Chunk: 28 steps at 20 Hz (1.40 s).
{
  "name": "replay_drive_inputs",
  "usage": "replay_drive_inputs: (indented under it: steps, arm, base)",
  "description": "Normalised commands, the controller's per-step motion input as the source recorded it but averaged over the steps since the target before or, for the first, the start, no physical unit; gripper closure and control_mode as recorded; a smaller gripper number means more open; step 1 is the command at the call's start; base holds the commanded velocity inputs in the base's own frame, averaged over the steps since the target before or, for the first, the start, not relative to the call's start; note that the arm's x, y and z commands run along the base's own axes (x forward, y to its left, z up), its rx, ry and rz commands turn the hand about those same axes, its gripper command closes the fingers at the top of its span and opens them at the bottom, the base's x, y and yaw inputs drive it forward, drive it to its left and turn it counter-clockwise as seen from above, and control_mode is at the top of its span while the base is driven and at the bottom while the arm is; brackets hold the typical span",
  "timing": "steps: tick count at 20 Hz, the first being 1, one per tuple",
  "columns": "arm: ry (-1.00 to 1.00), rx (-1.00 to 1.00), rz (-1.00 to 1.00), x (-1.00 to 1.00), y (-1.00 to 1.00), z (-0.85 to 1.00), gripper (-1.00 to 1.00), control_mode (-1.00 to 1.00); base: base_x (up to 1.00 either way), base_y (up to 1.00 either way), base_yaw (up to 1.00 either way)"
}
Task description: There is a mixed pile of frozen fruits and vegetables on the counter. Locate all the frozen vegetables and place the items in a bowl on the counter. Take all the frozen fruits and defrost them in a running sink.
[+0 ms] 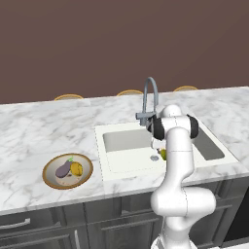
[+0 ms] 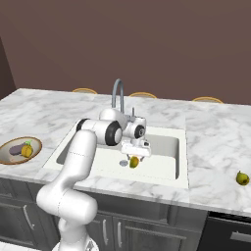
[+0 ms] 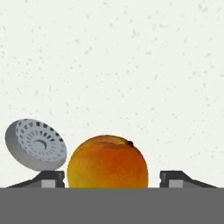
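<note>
My gripper [image 2: 135, 153] hangs low inside the white sink [image 1: 124, 141], just over a yellow-orange frozen fruit [image 2: 133, 162] that lies on the basin floor beside the round grey drain [image 2: 123, 163]. In the hand view the fruit [image 3: 107, 162] sits between my fingertips [image 3: 52, 178] with a gap on the right side, so the jaws stand open. Another frozen fruit [image 2: 242, 178] lies on the counter [image 2: 215, 147] at the far right. The bowl [image 1: 46, 177], on the counter left of the sink, holds the purple eggplant [image 1: 63, 169] and the yellow-orange vegetable [image 1: 76, 168].
The grey gooseneck tap [image 1: 150, 95] rises behind the basin, close to my arm's elbow. Thin tan-rimmed discs [image 1: 68, 97] line the counter's far edge. Dark cabinets [image 1: 48, 223] run below the front edge.
</note>
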Motion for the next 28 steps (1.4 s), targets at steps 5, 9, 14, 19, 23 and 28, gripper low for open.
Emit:
replay_drive_inputs:
  steps: [5,9,14,19,23,28]
  arm:
    - [0.0,-0.01,-0.03,-0.07,-0.05,0.32,-1.0,-1.0]
    - [0.0,0.0,-0.02,-0.14,-0.23,0.48,-1.0,-1.0]
    - [-0.04,0.0,0.0,-0.27,-0.32,0.48,-1.0,-1.0]
    - [-0.03,-0.02,0.0,-0.21,-0.32,0.57,-1.0,-1.0]
    - [-0.01,-0.02,0.0,-0.23,-0.36,0.65,-1.0,-1.0]
    - [-0.03,-0.02,0.0,-0.29,-0.4,0.68,-1.0,-1.0]
  base:
    - [0.0,0.0,0.0]
    - [0.0,0.0,0.0]
    - [0.0,0.0,0.0]
    - [0.0,0.0,0.0]
    - [0.0,0.0,0.0]
    - [0.0,0.0,0.0]
